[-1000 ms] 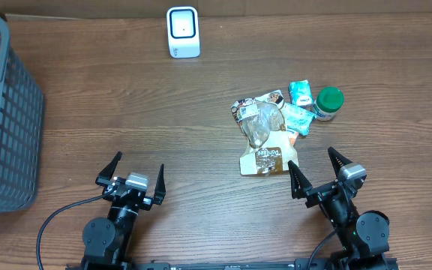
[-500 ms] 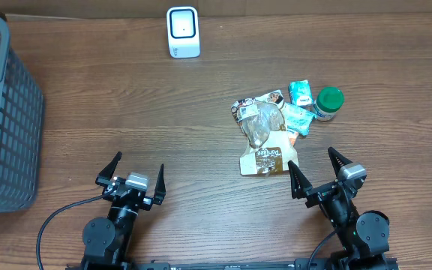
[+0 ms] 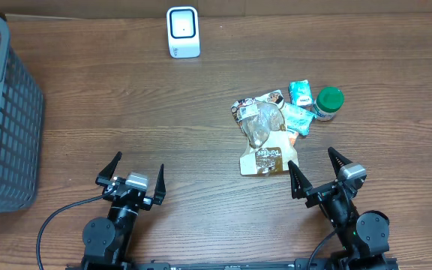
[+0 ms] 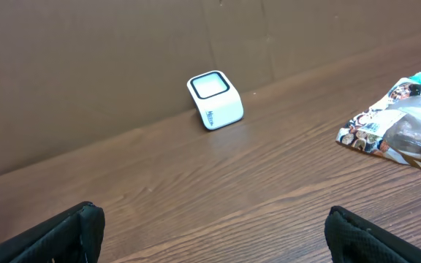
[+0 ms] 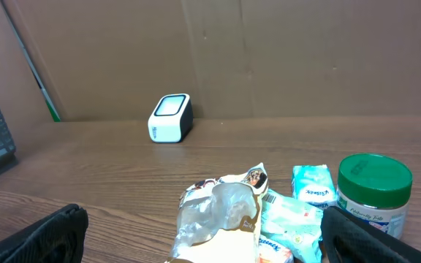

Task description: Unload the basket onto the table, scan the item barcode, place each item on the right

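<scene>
Black and spread to their widest, the jaws of the left gripper (image 3: 139, 163) at the lower left of the overhead view and of the right gripper (image 3: 310, 158) at the lower right grasp nothing. Just above the right gripper lies a heap of items: a brown snack bag (image 3: 263, 160) nearest it, with a clear window in that bag, teal packets (image 3: 301, 92) and a green-lidded jar (image 3: 328, 103) at the heap's right edge. The white scanner (image 3: 183, 31) stands at top centre of the wooden table (image 3: 126, 97), well apart from the heap. A grey basket (image 3: 6, 112) fills the left edge.
</scene>
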